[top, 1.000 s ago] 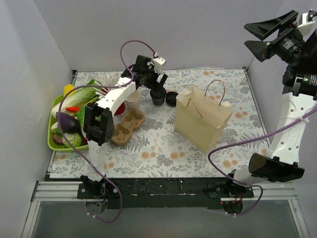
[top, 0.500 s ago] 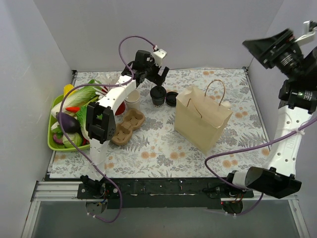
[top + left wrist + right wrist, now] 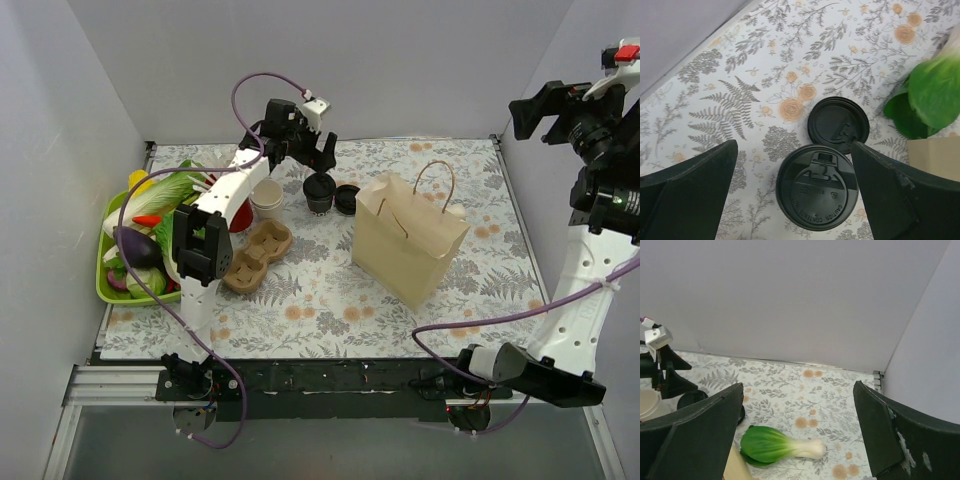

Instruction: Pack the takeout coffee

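My left end effector (image 3: 794, 147) is spread wide, hovering straight over the upright takeout coffee (image 3: 817, 194). My right end effector (image 3: 797, 387), also spread, is well away, so left's closer.

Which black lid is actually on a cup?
The one under the open left gripper sits on the takeout coffee. The other lid lies flat on the table, nearer the paper bag.

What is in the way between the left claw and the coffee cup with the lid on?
Nothing visible. The left gripper hangs open right above the takeout coffee. A loose black lid lies flat beside it, toward the paper bag.
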Tool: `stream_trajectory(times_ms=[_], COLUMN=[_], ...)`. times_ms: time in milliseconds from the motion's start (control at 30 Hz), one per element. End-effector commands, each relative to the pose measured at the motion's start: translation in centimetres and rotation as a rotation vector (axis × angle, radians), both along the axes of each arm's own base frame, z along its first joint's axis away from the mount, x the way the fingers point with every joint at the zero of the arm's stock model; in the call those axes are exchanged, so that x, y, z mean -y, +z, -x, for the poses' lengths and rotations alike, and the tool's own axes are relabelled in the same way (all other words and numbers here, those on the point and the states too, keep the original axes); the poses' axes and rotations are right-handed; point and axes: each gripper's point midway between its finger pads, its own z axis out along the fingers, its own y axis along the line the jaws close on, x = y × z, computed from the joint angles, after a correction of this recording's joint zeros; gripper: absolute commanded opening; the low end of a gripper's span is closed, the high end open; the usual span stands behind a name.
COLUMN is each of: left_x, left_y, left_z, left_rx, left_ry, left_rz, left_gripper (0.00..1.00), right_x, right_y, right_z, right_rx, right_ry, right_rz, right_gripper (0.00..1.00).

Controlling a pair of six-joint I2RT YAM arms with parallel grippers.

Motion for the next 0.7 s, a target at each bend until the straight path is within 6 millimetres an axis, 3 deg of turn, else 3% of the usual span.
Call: stream_trajectory(times_ms=[0,133,400,667], left_x=[1.5,1.8,0.4,-0.4], left_y=[0.2,-1.5,-4.7,-5.8], left_z=[1.7,3.5,5.9,7.1], left_rx=[-0.105,-0.193,-0.283,-0.298], left_ry=[-0.060,-0.099,-0.112,-0.112], left_rz=[0.091,0.106,0.052,0.041], left_gripper=[0.98,0.98,0.98,0.94], right_x=[1.9,1.1,1.0,0.6], right_y=[-2.4,-3.3,-3.7,-3.9], right_z=[0.9,2.5,3.9,4.8], right_rx=[-0.033,-0.054,-0.077,-0.069], right_ry=[-0.105,-0.071,-0.089,-0.085], right_rz=[0.107,0.154,0.146,0.153], right_gripper=[0.98,0.98,0.98,0.98])
